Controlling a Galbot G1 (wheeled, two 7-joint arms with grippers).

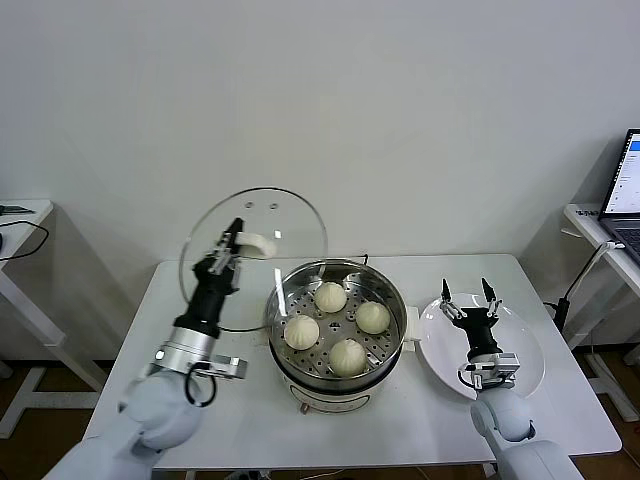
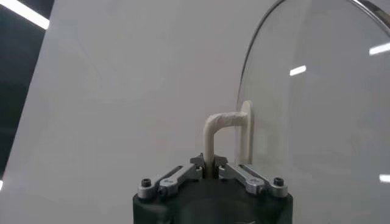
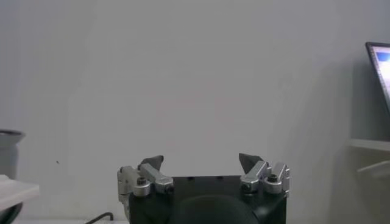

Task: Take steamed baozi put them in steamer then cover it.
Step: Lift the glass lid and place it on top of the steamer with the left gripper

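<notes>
Table: white table (image 1: 160,285), plain wall behind.
Left gripper (image 1: 232,252): jaws pinched on cover (image 1: 290,225) handle, cover held on edge.
Steamer (image 1: 338,352): below and right of those jaws, four steamed baozi (image 1: 330,296) inside.
Right gripper (image 1: 467,300): jaws spread, idle.

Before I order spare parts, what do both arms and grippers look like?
Both arms have rounded light grey shells, a silver metal wrist ring and a black forearm section. The left gripper and the right gripper each have a black body, silver linkage bars with dark bolts, and dark pointed fingertips. A thin black cable loops at each wrist.
</notes>
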